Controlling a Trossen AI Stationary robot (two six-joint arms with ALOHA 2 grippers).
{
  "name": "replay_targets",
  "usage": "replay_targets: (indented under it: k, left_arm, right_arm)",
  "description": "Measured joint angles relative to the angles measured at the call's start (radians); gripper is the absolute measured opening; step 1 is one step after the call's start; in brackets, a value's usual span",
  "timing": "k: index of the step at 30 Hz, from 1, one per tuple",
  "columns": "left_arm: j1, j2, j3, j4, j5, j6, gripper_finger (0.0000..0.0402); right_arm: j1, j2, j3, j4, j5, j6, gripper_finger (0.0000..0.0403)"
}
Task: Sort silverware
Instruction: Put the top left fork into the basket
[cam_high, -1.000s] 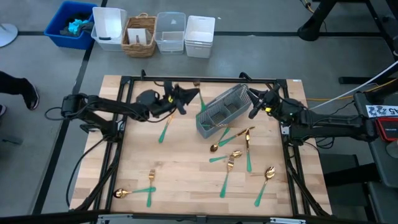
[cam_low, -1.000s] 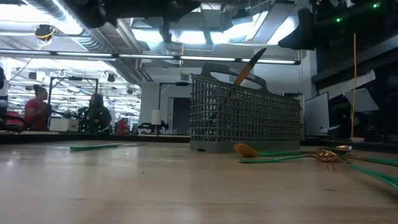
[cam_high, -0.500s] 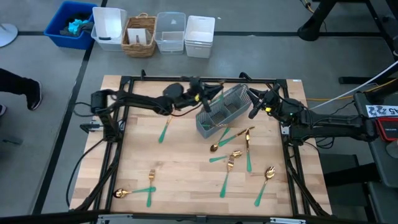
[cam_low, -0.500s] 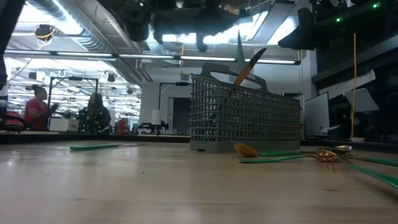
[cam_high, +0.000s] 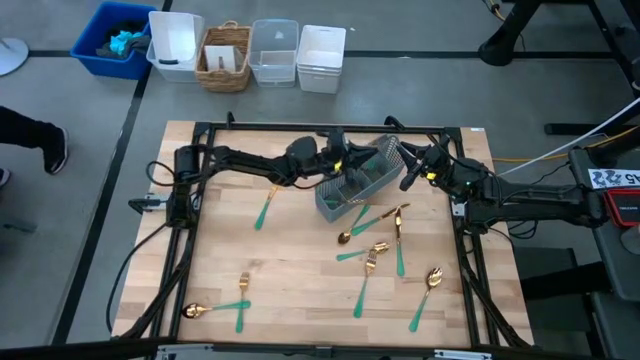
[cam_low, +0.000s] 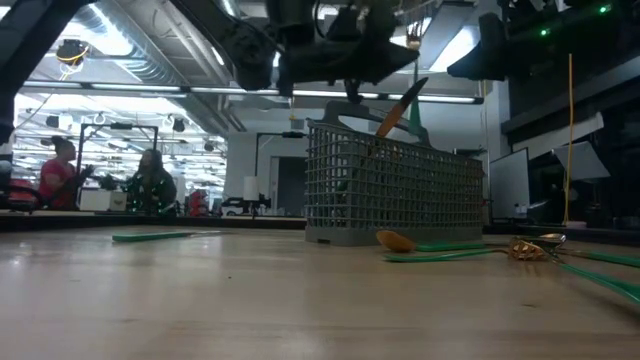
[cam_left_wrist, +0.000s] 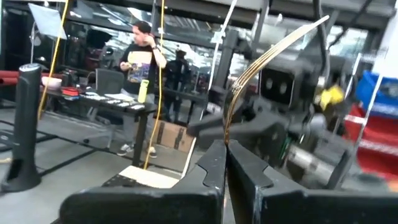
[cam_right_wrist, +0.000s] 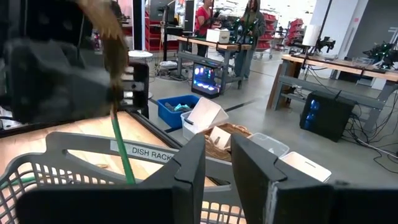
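Gold fork (cam_left_wrist: 267, 56) clamped in left tool (cam_high: 345, 158) above caddy (cam_high: 355, 185).

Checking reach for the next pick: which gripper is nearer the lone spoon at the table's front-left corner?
Left. The left gripper hovers over the caddy, holding a fork; the spoon lies far from both, but the right gripper is farther, at the caddy's right end.

Even overhead light fell on the table (cam_high: 300, 290), with only faint, soft shadows beneath the arms. In the low view, bright ceiling lamps (cam_low: 300, 55) glared behind silhouetted arms, and the near tabletop was out of focus. In the left wrist view the background was blurred; the fork (cam_left_wrist: 261, 62) caught a sharp glint.
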Motion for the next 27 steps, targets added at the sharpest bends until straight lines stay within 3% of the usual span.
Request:
replay_targets:
  k: [9,27]
  left_arm:
    - [-0.006,0.034,0.012,-0.059,0.000,0.101,0.0000]
    - [-0.013,0.034,0.011,-0.136,0.000,0.156,0.0018]
  right_arm:
    - [0.000,0.030,0.000,-0.005,0.000,0.000,0.0081]
    - [0.000,0.203,0.000,0.019,0.000,0.000,0.0081]
